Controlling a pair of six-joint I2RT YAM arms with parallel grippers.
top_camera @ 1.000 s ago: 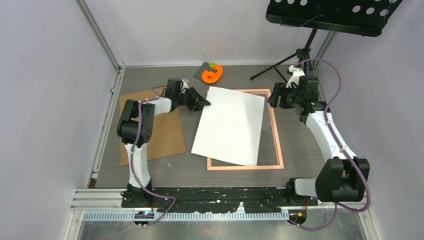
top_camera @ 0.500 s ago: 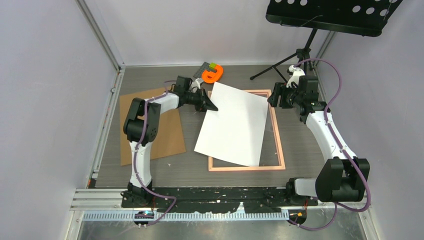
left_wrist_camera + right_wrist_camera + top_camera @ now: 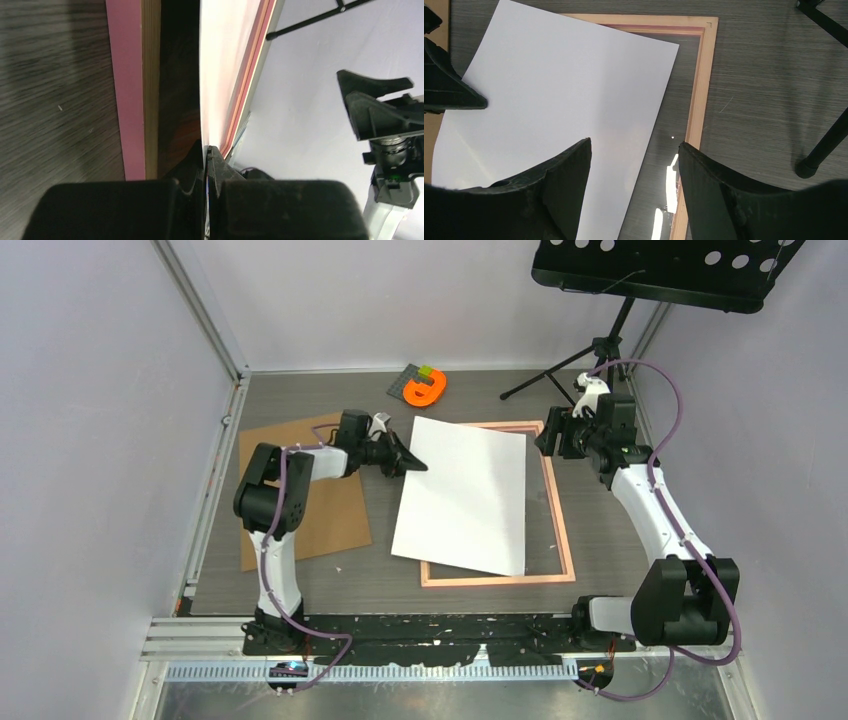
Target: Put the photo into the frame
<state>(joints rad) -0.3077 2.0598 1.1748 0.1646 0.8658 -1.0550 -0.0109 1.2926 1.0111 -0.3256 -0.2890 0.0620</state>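
**A:** What's new?
**B:** The left end effector (image 3: 413, 464) now pinches the photo (image 3: 465, 495) by its left edge. The photo lies straighter over the frame (image 3: 566, 540), still poking out left.
**A:** The right end effector (image 3: 548, 436)?
**B:** Open, empty, over the frame. Not yet lined up!

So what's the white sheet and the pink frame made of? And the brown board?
The photo looks like paper: matte white, sliver-thin edge-on. The frame seems painted wood or fibreboard, pink with a bare tan side; its pane reflects lights, so glass or clear plastic. The brown board is likely cardboard or fibreboard: dull.
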